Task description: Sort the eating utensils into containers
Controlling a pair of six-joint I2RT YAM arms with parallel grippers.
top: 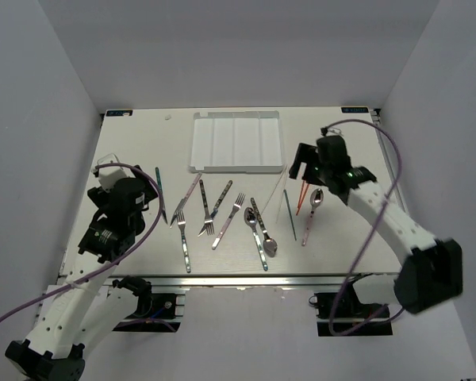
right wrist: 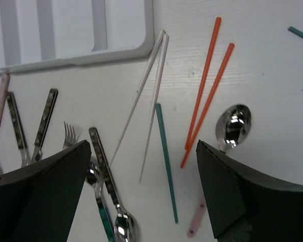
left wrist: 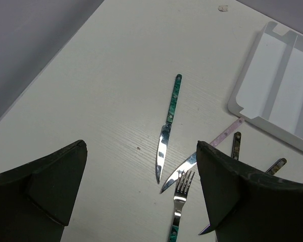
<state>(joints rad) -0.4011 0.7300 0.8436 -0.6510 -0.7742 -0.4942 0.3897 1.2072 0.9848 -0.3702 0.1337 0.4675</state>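
The white tray (top: 236, 141) with long slots lies empty at the back middle. The utensils lie in front of it: a teal-handled knife (top: 160, 193), a pink-handled knife (top: 186, 198), forks (top: 220, 202), two spoons (top: 262, 232), white chopsticks (top: 275, 190), a green chopstick (top: 284, 214), red chopsticks (top: 304, 194) and a pink-handled spoon (top: 312, 214). My left gripper (left wrist: 141, 201) is open and empty to the left of the teal-handled knife (left wrist: 167, 131) and a fork (left wrist: 181, 194). My right gripper (right wrist: 144, 196) is open and empty above the white chopsticks (right wrist: 151, 96), the green chopstick (right wrist: 165, 156) and the red chopsticks (right wrist: 209, 85).
White walls enclose the table at the left, back and right. A second green chopstick (right wrist: 300, 34) lies at the far right of the right wrist view. The tray's corner (left wrist: 272, 91) shows at the right of the left wrist view.
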